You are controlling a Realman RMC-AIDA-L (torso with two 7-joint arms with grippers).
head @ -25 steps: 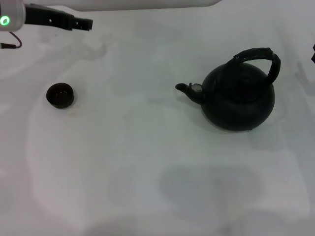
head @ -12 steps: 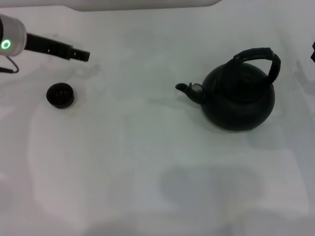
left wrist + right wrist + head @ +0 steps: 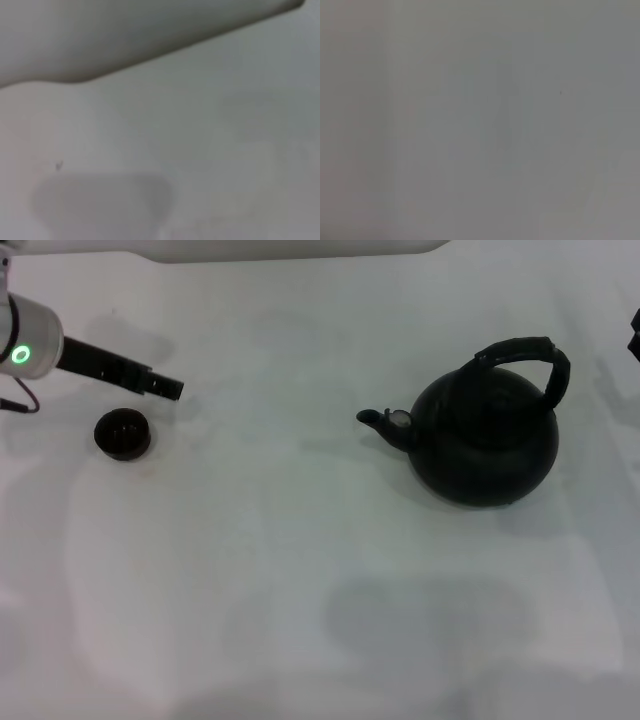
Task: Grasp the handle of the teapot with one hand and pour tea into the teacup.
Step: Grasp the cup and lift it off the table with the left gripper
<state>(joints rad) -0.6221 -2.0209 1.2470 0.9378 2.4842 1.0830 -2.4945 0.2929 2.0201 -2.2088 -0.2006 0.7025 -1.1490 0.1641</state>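
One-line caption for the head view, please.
Left gripper hovers beside the teacup; teapot stands untouched, spout toward the cup.

The teapot [image 3: 486, 438] stands on the table [image 3: 300, 570] at the right, its spout [image 3: 385, 424] pointing left and its handle [image 3: 525, 358] arching over its top. The teacup [image 3: 122, 433] sits well apart from it at the far left. The left gripper [image 3: 160, 386] hangs just beyond the teacup, slightly to its right.
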